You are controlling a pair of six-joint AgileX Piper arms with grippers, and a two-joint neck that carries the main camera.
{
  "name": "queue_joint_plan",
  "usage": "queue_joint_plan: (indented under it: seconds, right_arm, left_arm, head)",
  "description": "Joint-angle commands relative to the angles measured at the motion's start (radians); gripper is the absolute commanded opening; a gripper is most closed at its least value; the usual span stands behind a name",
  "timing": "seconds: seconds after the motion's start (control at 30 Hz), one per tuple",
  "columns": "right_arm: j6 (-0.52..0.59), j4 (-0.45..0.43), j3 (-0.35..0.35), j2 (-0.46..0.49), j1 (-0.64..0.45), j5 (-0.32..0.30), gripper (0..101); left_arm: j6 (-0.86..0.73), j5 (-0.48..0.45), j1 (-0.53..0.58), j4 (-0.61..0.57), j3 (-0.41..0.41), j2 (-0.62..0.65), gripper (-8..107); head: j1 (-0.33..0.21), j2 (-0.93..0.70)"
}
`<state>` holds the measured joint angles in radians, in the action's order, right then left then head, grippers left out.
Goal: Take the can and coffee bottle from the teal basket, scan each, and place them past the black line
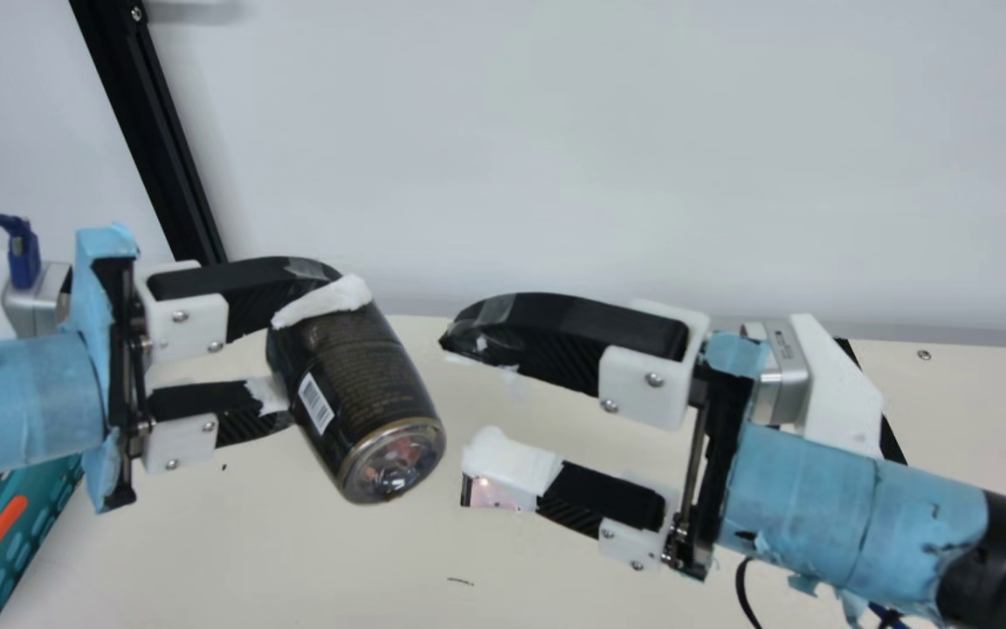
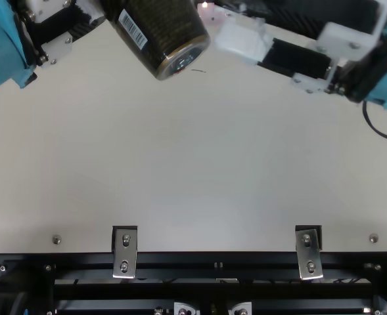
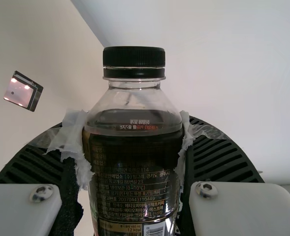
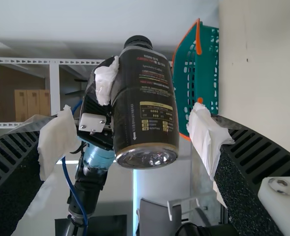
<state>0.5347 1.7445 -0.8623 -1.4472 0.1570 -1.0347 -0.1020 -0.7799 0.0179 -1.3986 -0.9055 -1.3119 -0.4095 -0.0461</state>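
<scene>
The cream table (image 1: 293, 559) and pale wall (image 1: 573, 157) are brightly, evenly lit, with soft shadows cast. Glints are returned by the coffee bottle's base (image 1: 392, 460) — and pinkish lights are mirrored in a small glossy pane (image 3: 20, 91) in the left wrist view.

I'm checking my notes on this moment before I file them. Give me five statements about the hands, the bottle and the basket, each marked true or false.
1. The left hand grips the coffee bottle. True.
2. The coffee bottle stands upright. False: it is held at a slant.
3. The right hand is open, with nothing between its fingers. True.
4. The coffee bottle is uncapped. False: its black cap is on.
5. The teal basket has an orange handle. True.
</scene>
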Motion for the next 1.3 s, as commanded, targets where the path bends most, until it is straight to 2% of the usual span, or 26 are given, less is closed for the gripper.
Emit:
queue_joint_plan:
  seconds: [0.0,0.33,0.53,0.93,1.27]
  right_arm:
    - [-0.002,0.001,-0.017,-0.031,0.007,-0.006,101]
    - [-0.015,0.001,-0.095,-0.152,0.068,-0.023,101]
    - [-0.037,0.001,-0.134,-0.201,0.087,-0.054,101]
    - [-0.115,0.001,-0.181,-0.217,0.017,-0.172,101]
    - [-0.140,0.001,-0.175,-0.235,0.040,-0.185,101]
  left_arm:
    - [0.000,0.000,0.000,0.000,0.000,0.000,10]
    - [0.000,0.000,0.000,0.000,0.000,0.000,10]
    - [0.000,0.000,0.000,0.000,0.000,0.000,10]
    - [0.000,0.000,0.000,0.000,0.000,0.000,10]
    - [0.000,0.000,0.000,0.000,0.000,0.000,10]
  head:
    - [-0.027,0.004]
    - [-0.027,0.004]
    - [-0.027,0.004]
    - [-0.027,0.004]
    - [-0.027,0.004]
